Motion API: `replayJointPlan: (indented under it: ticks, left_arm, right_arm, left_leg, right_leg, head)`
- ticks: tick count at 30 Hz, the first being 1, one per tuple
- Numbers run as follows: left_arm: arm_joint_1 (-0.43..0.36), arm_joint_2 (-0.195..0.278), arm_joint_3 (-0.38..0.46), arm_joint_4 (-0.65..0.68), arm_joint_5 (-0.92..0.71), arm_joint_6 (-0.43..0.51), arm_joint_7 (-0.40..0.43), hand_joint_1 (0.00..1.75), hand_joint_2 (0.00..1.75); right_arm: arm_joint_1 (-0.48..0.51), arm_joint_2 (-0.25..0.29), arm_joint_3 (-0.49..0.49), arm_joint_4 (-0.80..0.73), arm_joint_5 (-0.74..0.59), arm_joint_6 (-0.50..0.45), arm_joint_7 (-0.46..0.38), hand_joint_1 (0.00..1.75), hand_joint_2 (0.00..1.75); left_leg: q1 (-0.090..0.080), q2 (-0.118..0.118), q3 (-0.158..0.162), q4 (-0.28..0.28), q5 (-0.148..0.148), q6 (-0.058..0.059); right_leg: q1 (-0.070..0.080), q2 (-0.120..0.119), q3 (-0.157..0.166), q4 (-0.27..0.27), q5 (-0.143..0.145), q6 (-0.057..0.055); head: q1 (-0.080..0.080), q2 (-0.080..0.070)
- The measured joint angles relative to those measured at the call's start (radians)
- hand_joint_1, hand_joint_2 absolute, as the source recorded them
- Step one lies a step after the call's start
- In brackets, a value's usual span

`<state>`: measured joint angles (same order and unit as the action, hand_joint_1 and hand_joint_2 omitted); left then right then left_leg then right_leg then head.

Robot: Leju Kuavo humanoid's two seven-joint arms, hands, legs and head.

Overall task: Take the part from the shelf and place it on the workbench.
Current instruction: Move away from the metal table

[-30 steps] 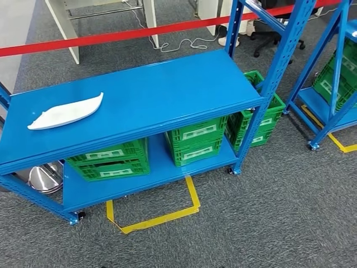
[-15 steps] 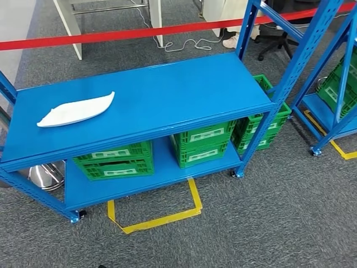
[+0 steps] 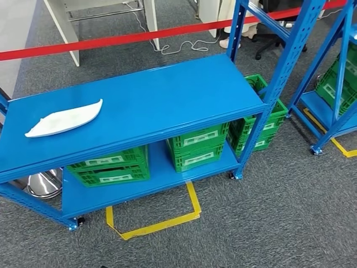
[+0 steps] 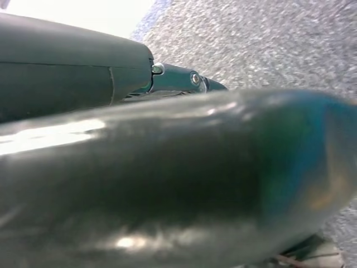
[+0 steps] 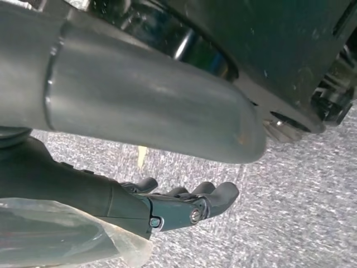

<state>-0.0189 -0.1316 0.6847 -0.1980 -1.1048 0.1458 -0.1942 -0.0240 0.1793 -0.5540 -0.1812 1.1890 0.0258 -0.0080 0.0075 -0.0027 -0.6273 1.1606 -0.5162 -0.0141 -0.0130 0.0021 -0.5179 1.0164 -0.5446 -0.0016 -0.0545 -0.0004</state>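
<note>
The part (image 3: 63,119) is a long, flat white piece with pointed ends. It lies on the left side of the blue shelf's top board (image 3: 177,95), with nothing near it. My left hand (image 4: 168,167) hangs over grey carpet; its thick thumb is close and blurred, and a dark finger (image 4: 181,80) stretches straight out behind it. My right hand (image 5: 177,206) also hangs above the carpet, its dark fingers (image 5: 218,194) stretched out and a little bent, holding nothing.
Green crates (image 3: 109,166) (image 3: 197,147) stand on the lower board, and another crate (image 3: 257,124) sits behind the right post. Yellow floor tape (image 3: 160,223) marks a square in front. A second blue rack (image 3: 332,72) stands at right. Red barrier tape (image 3: 126,38) runs behind the shelf.
The whole picture has shifted slightly right and then back left, so the camera moved. The white part lies at the same spot on the shelf.
</note>
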Motion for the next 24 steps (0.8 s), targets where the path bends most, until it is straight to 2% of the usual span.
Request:
replayJointPlan:
  ticks: [1, 2, 4, 6, 7, 8, 10, 11, 12, 13, 15, 16, 17, 19, 21, 22, 24]
  left_arm:
    - [-0.001, 0.0, 0.0, 0.0, 0.0, -0.001, 0.0, 0.0, 0.0]
    - [-0.002, 0.0, 0.0, 0.0, 0.0, -0.002, 0.0, 0.0, 0.0]
    - [-0.002, 0.0, 0.0, 0.0, 0.0, -0.003, 0.0, 0.0, 0.0]
    - [0.0, -0.001, 0.0, 0.0, 0.0, -0.003, 0.0, 0.0, 0.0]
    - [0.001, -0.001, 0.001, 0.0, 0.0, -0.003, 0.0, 0.0, 0.0]
    - [0.001, -0.001, 0.001, 0.0, 0.0, -0.003, 0.0, 0.0, 0.0]
    - [-0.001, 0.0, 0.002, 0.0, 0.0, -0.002, 0.0, 0.0, 0.0]
    - [-0.001, -0.001, 0.003, 0.0, 0.0, -0.002, 0.0, 0.0, 0.0]
    - [0.0, -0.001, 0.003, 0.0, 0.0, -0.003, 0.0, 0.0, 0.0]
    - [0.001, -0.002, 0.004, 0.0, 0.0, -0.003, 0.0, 0.0, 0.0]
    - [0.002, -0.003, 0.005, 0.0, -0.001, -0.003, 0.0, 0.0, 0.0]
    - [0.002, -0.003, 0.006, 0.0, -0.001, -0.003, 0.0, 0.0, 0.0]
    - [0.0, -0.002, 0.006, 0.0, -0.002, -0.003, 0.0, 0.0, 0.0]
    - [-0.002, -0.002, 0.007, 0.0, -0.003, -0.003, 0.0, 0.0, 0.0]
    - [-0.003, -0.001, 0.007, 0.0, -0.003, -0.002, 0.0, 0.0, 0.0]
    - [-0.003, -0.001, 0.007, 0.0, -0.003, -0.002, -0.001, 0.0, 0.0]
    - [-0.005, -0.001, 0.007, 0.0, -0.004, -0.001, -0.004, 0.0, 0.0]
  right_arm:
    - [-0.001, 0.0, 0.0, 0.0, 0.0, 0.0, 0.0, 0.0, 0.0]
    - [-0.001, 0.0, 0.0, 0.0, 0.0, 0.0, 0.0, 0.0, 0.0]
    - [-0.002, 0.0, 0.0, 0.0, 0.0, 0.0, 0.001, 0.0, 0.0]
    - [-0.003, 0.0, 0.0, 0.0, 0.0, 0.001, 0.002, 0.0, 0.0]
    - [-0.004, 0.0, 0.0, 0.0, 0.0, 0.002, 0.002, 0.0, 0.0]
    - [-0.005, 0.0, 0.0, 0.0, 0.0, 0.002, 0.002, 0.0, 0.0]
    - [-0.007, 0.0, 0.0, 0.0, 0.0, 0.003, 0.002, 0.0, 0.0]
    - [-0.006, 0.0, 0.0, 0.0, 0.0, 0.003, 0.002, 0.0, 0.0]
    - [-0.003, 0.0, 0.0, 0.0, 0.0, 0.003, 0.002, 0.0, 0.0]
    - [-0.001, 0.0, 0.0, 0.0, 0.0, 0.003, 0.003, 0.0, 0.0]
    - [0.001, 0.0, 0.0, 0.0, 0.0, 0.003, 0.003, 0.0, 0.0]
    - [0.001, 0.0, 0.0, 0.0, 0.0, 0.003, 0.004, 0.0, 0.0]
    - [0.0, 0.0, 0.0, 0.001, 0.0, 0.003, 0.004, 0.0, 0.0]
    - [0.0, 0.0, 0.0, 0.001, 0.0, 0.003, 0.004, 0.0, 0.0]
    - [0.003, 0.0, -0.001, 0.001, 0.0, 0.003, 0.004, 0.0, 0.0]
    - [0.005, 0.0, -0.001, 0.001, 0.0, 0.003, 0.004, 0.0, 0.0]
    - [0.002, 0.0, -0.001, 0.001, 0.0, 0.003, 0.001, 0.0, 0.0]
  left_leg:
    - [-0.002, 0.0, 0.026, -0.062, 0.023, 0.005]
    - [-0.004, 0.0, 0.044, -0.102, 0.032, 0.01]
    - [-0.008, 0.0, 0.055, -0.13, 0.021, 0.021]
    - [-0.005, -0.001, 0.065, -0.138, 0.02, 0.032]
    - [-0.003, -0.001, 0.072, -0.142, 0.019, 0.037]
    - [-0.001, -0.001, 0.079, -0.145, 0.018, 0.042]
    - [-0.002, -0.001, 0.085, -0.145, 0.011, 0.048]
    - [-0.003, -0.001, 0.089, -0.145, 0.006, 0.05]
    - [-0.003, -0.001, 0.096, -0.145, 0.0, 0.05]
    - [-0.004, -0.001, 0.105, -0.145, -0.006, 0.05]
    - [-0.003, -0.002, 0.127, -0.146, -0.023, 0.045]
    - [-0.004, -0.002, 0.136, -0.146, -0.03, 0.042]
    - [-0.005, -0.002, 0.14, -0.146, -0.036, 0.037]
    - [-0.006, -0.001, 0.144, -0.147, -0.042, 0.025]
    - [-0.006, -0.001, 0.149, -0.14, -0.045, 0.015]
    - [-0.006, 0.0, 0.145, -0.118, -0.048, 0.01]
    - [-0.003, 0.0, 0.096, -0.022, -0.081, 0.0]
  right_leg:
    - [0.001, 0.001, 0.003, 0.0, -0.007, 0.006]
    - [0.003, 0.0, 0.005, -0.001, -0.012, 0.011]
    - [0.004, -0.001, 0.016, -0.001, -0.013, 0.026]
    - [0.003, -0.002, 0.025, 0.005, -0.015, 0.038]
    - [0.002, -0.002, 0.015, 0.023, -0.027, 0.043]
    - [0.002, -0.002, -0.006, 0.058, -0.048, 0.046]
    - [0.002, -0.002, -0.084, 0.186, -0.103, 0.051]
    - [0.002, -0.002, -0.125, 0.245, -0.12, 0.053]
    - [0.002, -0.002, -0.156, 0.277, -0.119, 0.053]
    - [0.002, -0.002, -0.165, 0.267, -0.093, 0.051]
    - [0.003, -0.003, -0.137, 0.151, 0.003, 0.044]
    - [0.004, -0.004, -0.119, 0.09, 0.035, 0.039]
    - [0.006, -0.005, -0.105, 0.048, 0.049, 0.033]
    - [0.009, -0.005, -0.095, 0.027, 0.046, 0.019]
    - [0.007, -0.003, -0.08, 0.021, 0.054, 0.005]
    - [0.005, -0.004, -0.072, 0.017, 0.053, 0.0]
    - [0.002, -0.005, -0.057, 0.011, 0.05, -0.008]
  head:
    - [0.0, 0.0]
    - [0.0, 0.0]
    - [0.001, 0.0]
    - [0.002, 0.0]
    - [0.005, 0.0]
    - [0.008, 0.0]
    - [0.012, 0.0]
    - [0.013, 0.0]
    - [0.013, 0.0]
    - [0.013, 0.0]
    - [0.013, 0.0]
    - [0.014, 0.0]
    - [0.014, 0.0]
    - [0.015, 0.0]
    - [0.015, 0.0]
    - [0.015, 0.0]
    - [0.014, 0.0]
